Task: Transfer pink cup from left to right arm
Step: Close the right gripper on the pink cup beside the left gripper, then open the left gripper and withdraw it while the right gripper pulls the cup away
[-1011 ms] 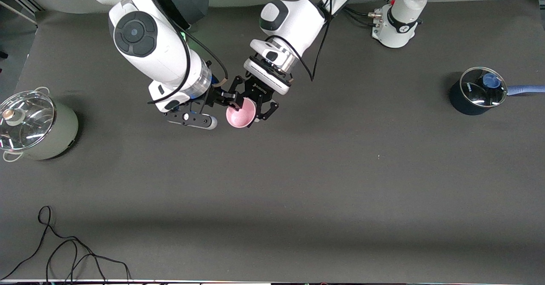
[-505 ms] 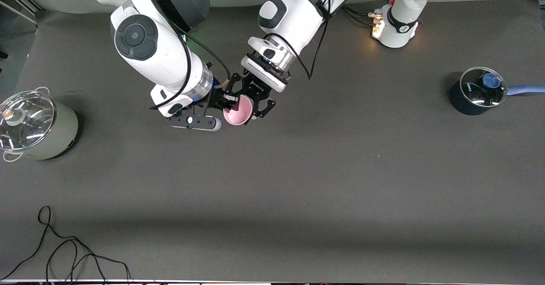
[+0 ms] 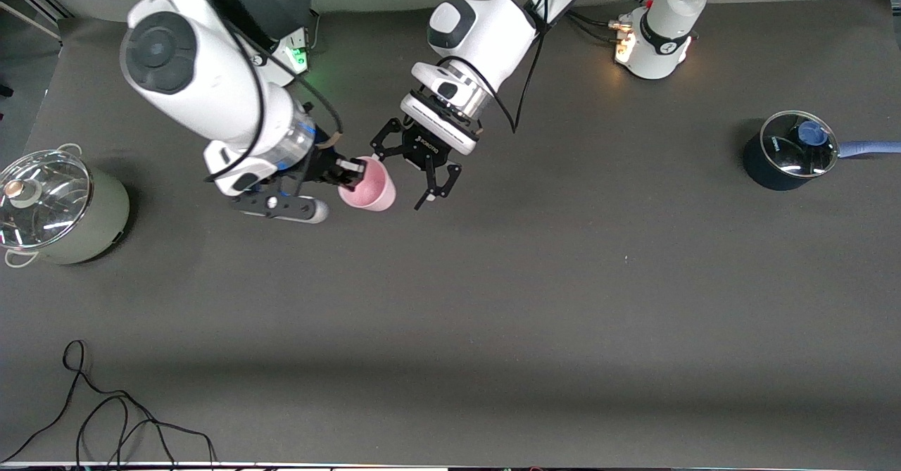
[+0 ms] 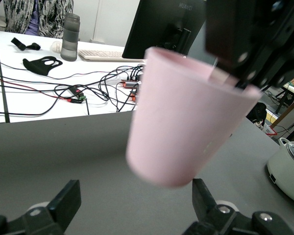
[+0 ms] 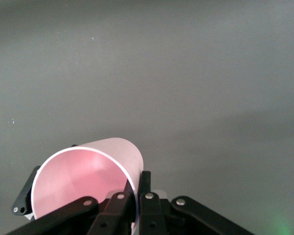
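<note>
Since the rim of the pink cup is clamped by the right pincer, the left pincer is spread wide just beside the cup, above the bench.

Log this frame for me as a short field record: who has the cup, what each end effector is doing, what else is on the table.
cup holder: right end effector, shut on the rim of the pink cup, above the table
cup pose: tilted
left end effector: open, beside the cup, not touching it
handover: cup is with the right arm
other items: green pot, dark saucepan, black cable
</note>
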`<action>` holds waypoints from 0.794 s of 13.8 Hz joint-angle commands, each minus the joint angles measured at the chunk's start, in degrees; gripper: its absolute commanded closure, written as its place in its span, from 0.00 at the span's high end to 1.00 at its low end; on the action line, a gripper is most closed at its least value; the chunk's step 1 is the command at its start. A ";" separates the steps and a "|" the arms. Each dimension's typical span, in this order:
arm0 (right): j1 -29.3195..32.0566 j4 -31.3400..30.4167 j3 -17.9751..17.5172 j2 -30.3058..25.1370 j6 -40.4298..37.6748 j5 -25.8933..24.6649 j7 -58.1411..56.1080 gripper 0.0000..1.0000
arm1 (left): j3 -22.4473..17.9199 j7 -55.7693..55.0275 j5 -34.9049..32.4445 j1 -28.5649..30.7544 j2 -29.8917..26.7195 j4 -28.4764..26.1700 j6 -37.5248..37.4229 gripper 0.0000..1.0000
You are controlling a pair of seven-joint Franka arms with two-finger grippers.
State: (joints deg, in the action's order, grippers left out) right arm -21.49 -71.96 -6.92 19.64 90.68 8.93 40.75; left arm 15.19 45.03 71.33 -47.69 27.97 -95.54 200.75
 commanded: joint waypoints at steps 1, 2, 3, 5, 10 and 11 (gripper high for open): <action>3.12 2.96 0.42 -0.66 -5.85 0.74 -6.10 0.00 | -0.60 -0.56 0.56 -0.04 -0.89 -0.70 0.26 1.00; 5.30 2.88 0.42 -1.36 -7.52 0.65 -8.65 0.00 | -0.69 -0.56 0.65 0.14 -0.89 -0.70 0.26 1.00; 8.11 2.53 0.33 -2.32 -9.10 0.56 -12.68 0.00 | -0.69 -0.65 0.65 0.75 -0.98 -0.70 0.26 1.00; 12.68 1.91 1.72 -3.82 -13.84 -0.05 -24.34 0.00 | -0.69 -0.91 1.61 3.81 -1.94 -0.79 0.17 1.00; 13.50 -7.28 13.23 -4.00 -8.62 -2.78 -46.36 0.00 | -0.60 -0.30 1.27 13.47 -2.04 -0.70 -1.14 1.00; 13.41 -10.28 14.55 -4.00 -4.94 -2.78 -48.38 0.00 | -0.60 0.23 0.92 15.76 -2.21 -0.52 -2.71 1.00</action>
State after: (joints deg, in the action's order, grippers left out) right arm -6.94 -75.69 5.58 16.73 80.05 7.21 -3.52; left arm 14.11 44.62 72.40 -35.87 27.16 -95.52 200.58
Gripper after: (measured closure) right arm 0.956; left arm 0.000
